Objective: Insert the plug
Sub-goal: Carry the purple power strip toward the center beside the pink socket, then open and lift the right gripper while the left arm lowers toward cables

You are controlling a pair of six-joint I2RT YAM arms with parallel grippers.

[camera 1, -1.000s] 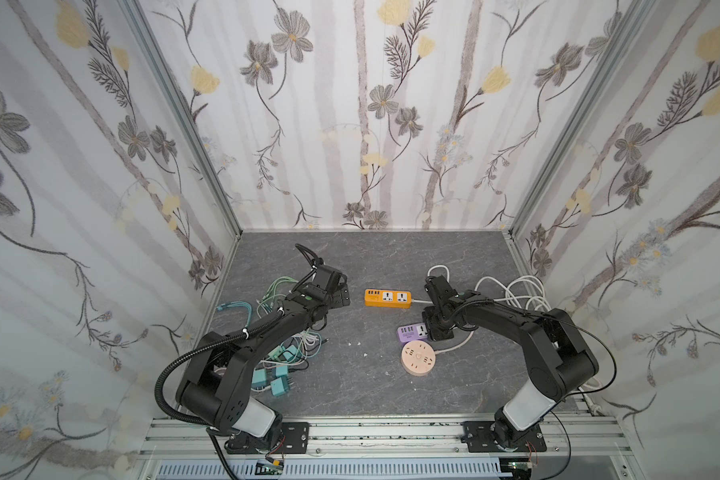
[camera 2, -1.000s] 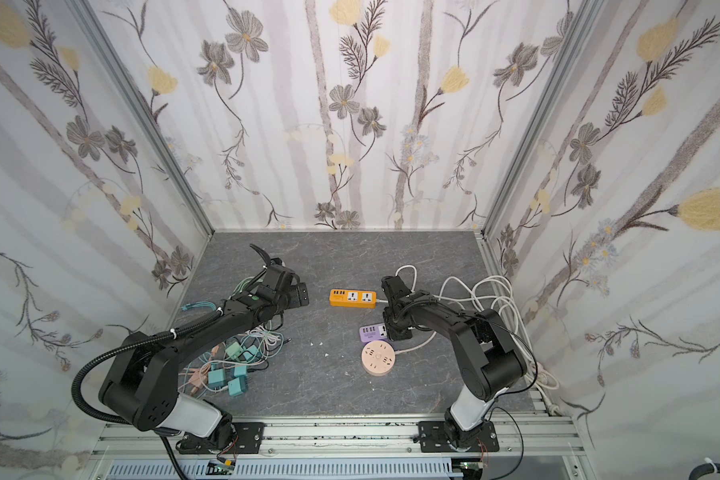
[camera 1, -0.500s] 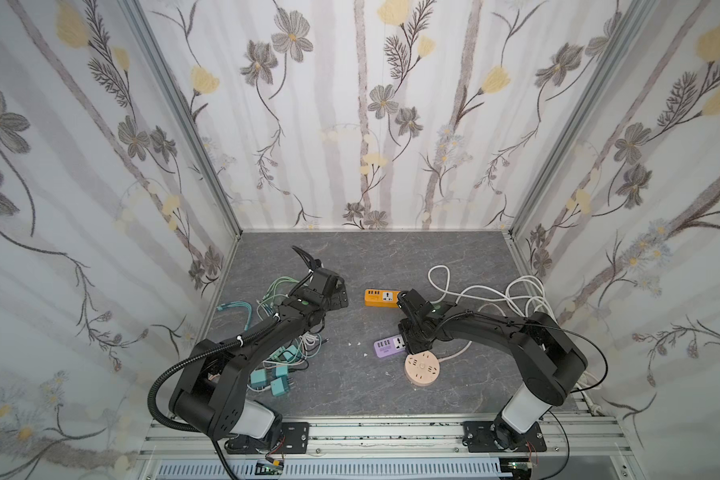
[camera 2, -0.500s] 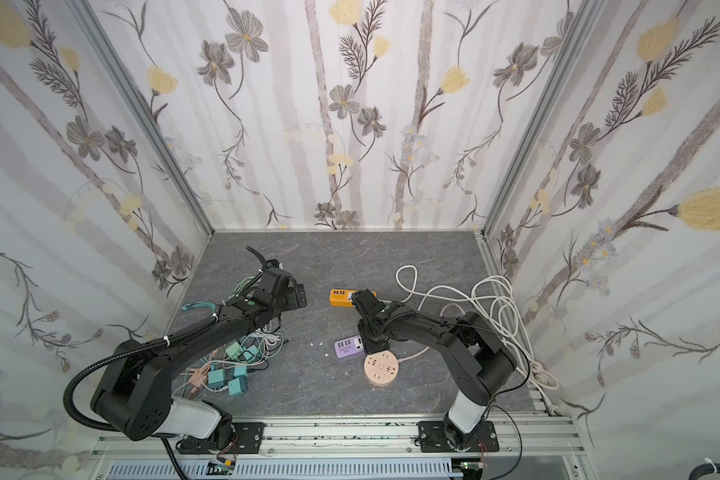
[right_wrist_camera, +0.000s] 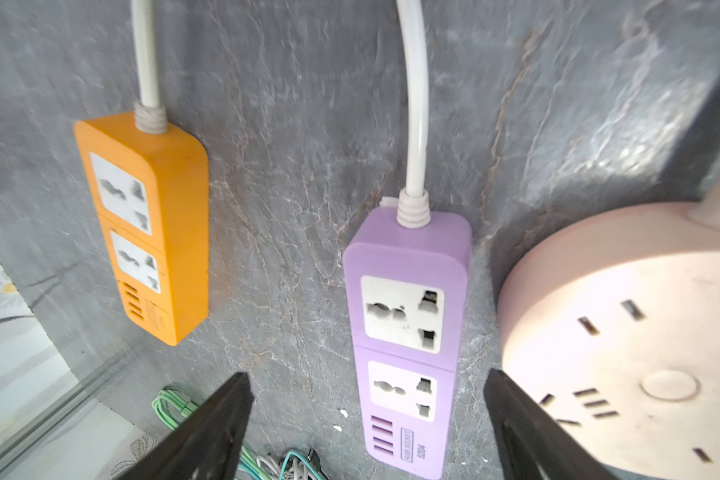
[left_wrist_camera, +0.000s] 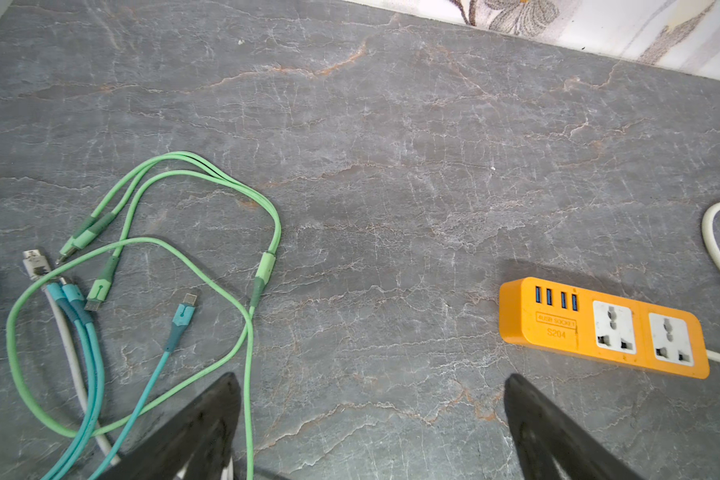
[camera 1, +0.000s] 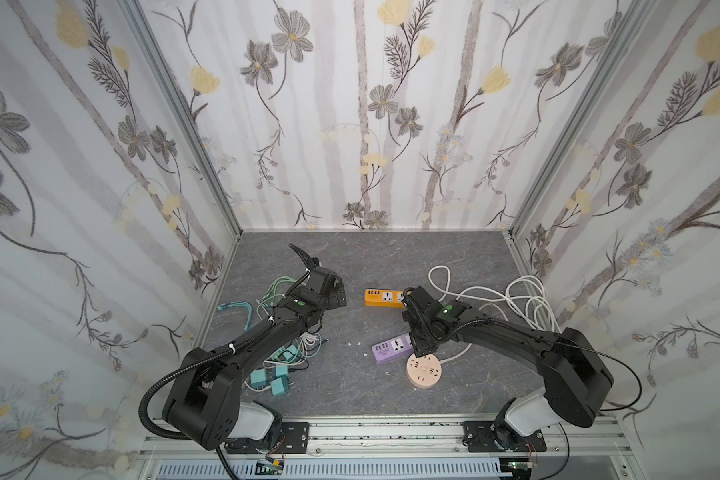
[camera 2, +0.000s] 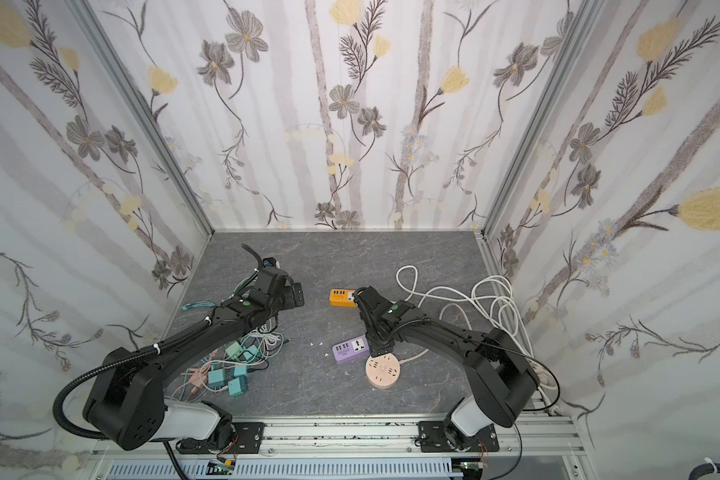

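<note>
A purple power strip (camera 1: pixel 391 348) (camera 2: pixel 350 350) lies flat mid-table, its white cord running back. In the right wrist view my right gripper (right_wrist_camera: pixel 366 378) stands open just over the purple strip's (right_wrist_camera: pixel 408 332) USB end, touching nothing. An orange power strip (camera 1: pixel 383 297) (left_wrist_camera: pixel 599 328) lies further back. My left gripper (left_wrist_camera: pixel 368 382) is open over bare table between the orange strip and green USB cables (left_wrist_camera: pixel 175 232). Teal plugs (camera 1: pixel 273 380) (camera 2: pixel 229 376) lie in a cable tangle at the front left; neither gripper holds one.
A round pink socket (camera 1: pixel 424 370) (right_wrist_camera: pixel 624 340) sits against the purple strip's front right side. White cords (camera 1: pixel 512 297) coil at the right wall. Green and teal cables (camera 1: pixel 275 291) spread under the left arm. Papered walls enclose the grey table (camera 1: pixel 391 257).
The right gripper dragged the purple strip left and toward the front, the pink socket shifting with it, then opened and let go. The left arm barely moved.
</note>
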